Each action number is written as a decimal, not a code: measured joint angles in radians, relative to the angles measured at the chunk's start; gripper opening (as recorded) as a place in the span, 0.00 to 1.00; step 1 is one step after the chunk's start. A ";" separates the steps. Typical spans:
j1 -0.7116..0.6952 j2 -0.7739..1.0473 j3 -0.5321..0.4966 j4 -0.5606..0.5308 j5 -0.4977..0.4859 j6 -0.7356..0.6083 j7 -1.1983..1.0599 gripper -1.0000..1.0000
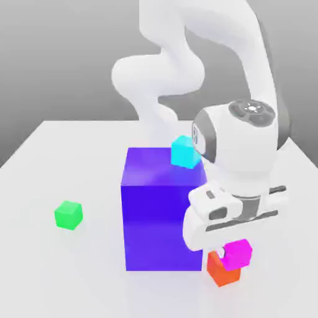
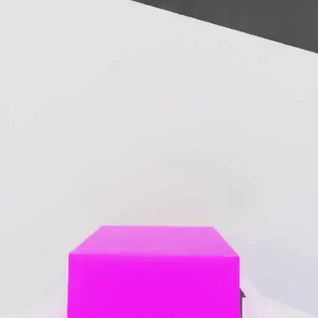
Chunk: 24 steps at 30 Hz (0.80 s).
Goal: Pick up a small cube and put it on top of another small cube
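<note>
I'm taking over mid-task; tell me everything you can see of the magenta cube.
The magenta cube is small, bright pink and plain-faced, with a smooth, slightly glossy look and no marks. It sits at the end effector, slightly tilted in the exterior view, overlapping the upper part of the orange cube there. Whether those two touch, I can't tell. It lies to the exterior view's right of the big blue block.
</note>
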 joint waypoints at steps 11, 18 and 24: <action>-0.483 -0.150 -0.248 -0.095 0.171 -0.115 -0.027 0.00; -0.633 -0.242 -0.289 -0.196 0.110 -0.123 0.023 0.00; -0.719 -0.343 -0.282 -0.302 -0.055 -0.068 0.119 0.00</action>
